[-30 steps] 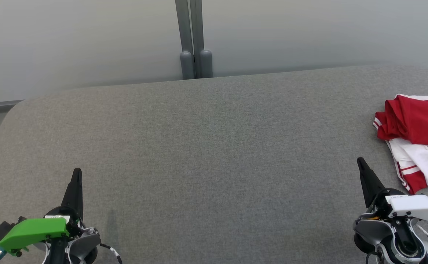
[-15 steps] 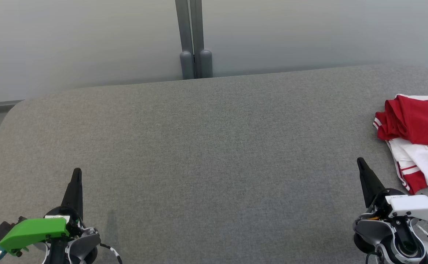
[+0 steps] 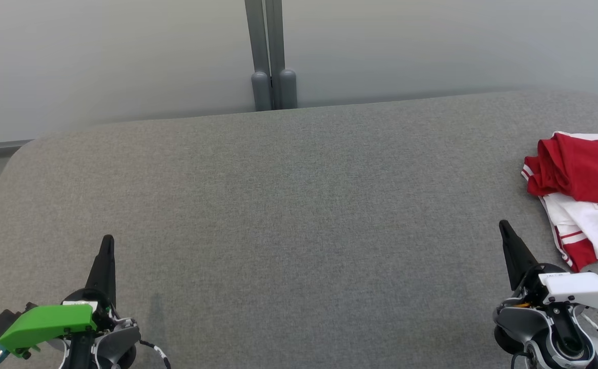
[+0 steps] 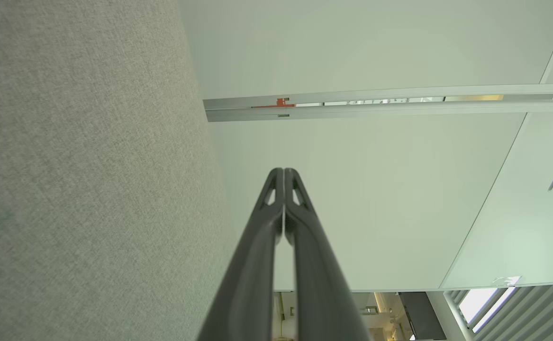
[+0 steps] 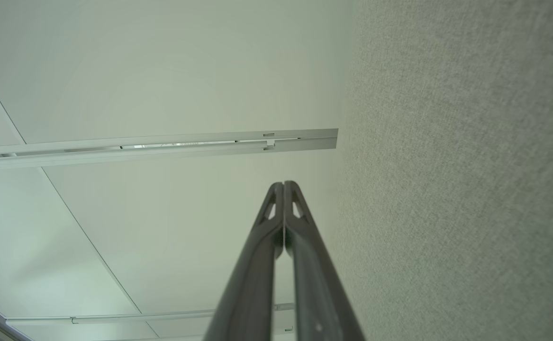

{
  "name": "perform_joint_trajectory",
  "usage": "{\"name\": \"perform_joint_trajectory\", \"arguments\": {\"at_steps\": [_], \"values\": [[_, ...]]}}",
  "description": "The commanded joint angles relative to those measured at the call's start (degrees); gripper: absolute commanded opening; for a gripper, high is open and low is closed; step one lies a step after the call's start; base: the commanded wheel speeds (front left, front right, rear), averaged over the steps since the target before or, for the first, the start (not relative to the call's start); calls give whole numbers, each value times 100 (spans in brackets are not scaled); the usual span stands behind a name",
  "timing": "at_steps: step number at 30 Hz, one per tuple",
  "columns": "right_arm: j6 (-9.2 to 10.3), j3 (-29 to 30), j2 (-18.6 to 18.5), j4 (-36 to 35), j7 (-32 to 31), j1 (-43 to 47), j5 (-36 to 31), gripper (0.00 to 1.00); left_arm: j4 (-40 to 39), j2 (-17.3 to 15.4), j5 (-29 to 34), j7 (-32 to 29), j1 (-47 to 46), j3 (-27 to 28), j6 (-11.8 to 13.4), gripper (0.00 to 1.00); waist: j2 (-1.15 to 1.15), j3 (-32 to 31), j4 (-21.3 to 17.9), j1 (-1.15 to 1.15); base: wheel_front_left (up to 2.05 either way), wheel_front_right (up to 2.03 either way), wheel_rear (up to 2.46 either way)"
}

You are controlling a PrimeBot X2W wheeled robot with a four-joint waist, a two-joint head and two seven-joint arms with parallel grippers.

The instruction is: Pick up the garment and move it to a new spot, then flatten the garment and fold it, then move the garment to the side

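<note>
- Keeping left gripper [image 3: 107, 240] and right gripper [image 3: 503, 224] pinched shut, gripping nothing, unmoved since a second ago.
- Leaving garment [image 3: 580, 174] folded just ahead-right of right gripper; seemingly idling, advancing nothing.

Grey woven fabric surface [image 3: 299, 205] runs ahead of and between the left pincer [image 3: 107, 246] and right pincer [image 3: 506, 230]; its far corners are rounded. Past its far edge stand pale frosted wall panels [image 3: 124, 56], split by a grey double post [image 3: 270, 56] roughly midway between the pincers. Light is even and diffuse.
</note>
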State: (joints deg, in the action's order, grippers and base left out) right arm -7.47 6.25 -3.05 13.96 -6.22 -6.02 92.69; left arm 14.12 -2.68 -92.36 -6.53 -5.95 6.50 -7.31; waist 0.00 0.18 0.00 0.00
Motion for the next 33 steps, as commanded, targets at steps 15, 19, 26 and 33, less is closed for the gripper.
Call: {"name": "perform_joint_trajectory", "arguments": {"at_steps": [15,19,26,33], "values": [[-4,21,3,12,-33,-34,-13,0,-12,-38,-8,-22,-63,15,-37,0,0,0,0,0,0,0,0],[-4,22,4,13,-35,-35,-16,0,-12,-38,-8,-22,-63,15,-37,0,0,0,0,0,0,0,0],[-4,24,7,12,-32,-35,-20,0,-12,-38,-8,-21,-62,15,-37,0,0,0,0,0,0,0,0],[-4,27,8,12,-35,-35,-18,0,-12,-38,-8,-21,-62,15,-37,0,0,0,0,0,0,0,0]]}}
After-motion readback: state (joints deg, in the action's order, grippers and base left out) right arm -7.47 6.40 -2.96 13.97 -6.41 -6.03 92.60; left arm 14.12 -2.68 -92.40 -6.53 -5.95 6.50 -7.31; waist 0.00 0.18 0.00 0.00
